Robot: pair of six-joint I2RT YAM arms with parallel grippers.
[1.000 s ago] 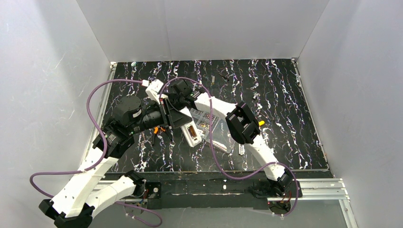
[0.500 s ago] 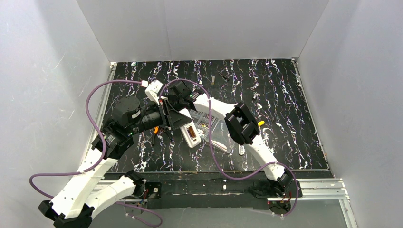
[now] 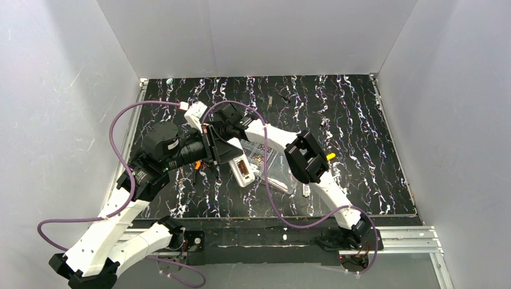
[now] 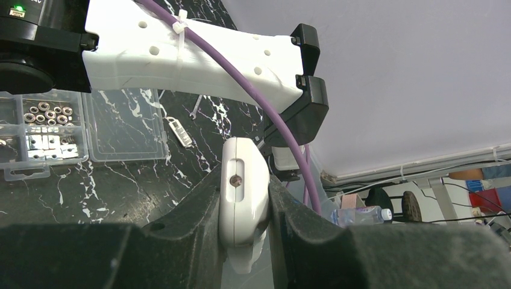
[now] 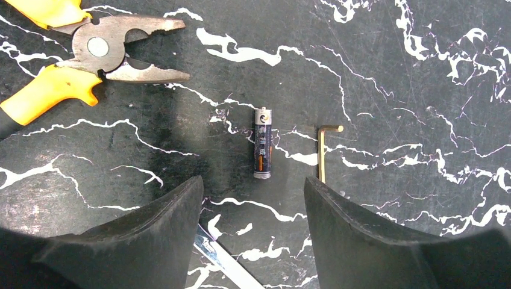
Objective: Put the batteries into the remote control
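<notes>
Roughly early in the task, by our reading: we see no battery going in yet. Left end effector [image 4: 244, 201] is clamped on the remote control [image 4: 244, 174], held near mid-tabletop [image 5: 391, 72], close to the clear organiser box [image 4: 120, 129]. Right end effector [image 5: 252, 191] has its fingers apart and hovers over one loose battery [image 5: 262, 142], which lies flat and untouched. A hex key [image 5: 321, 153] sits just beside it, pliers [image 5: 96, 54] farther off. Left to do: pick, carry, seat the cells. The remote is white and slim with a rounded end. Our top view shows a dark open bay; whether a cell sits inside, we cannot tell.
</notes>
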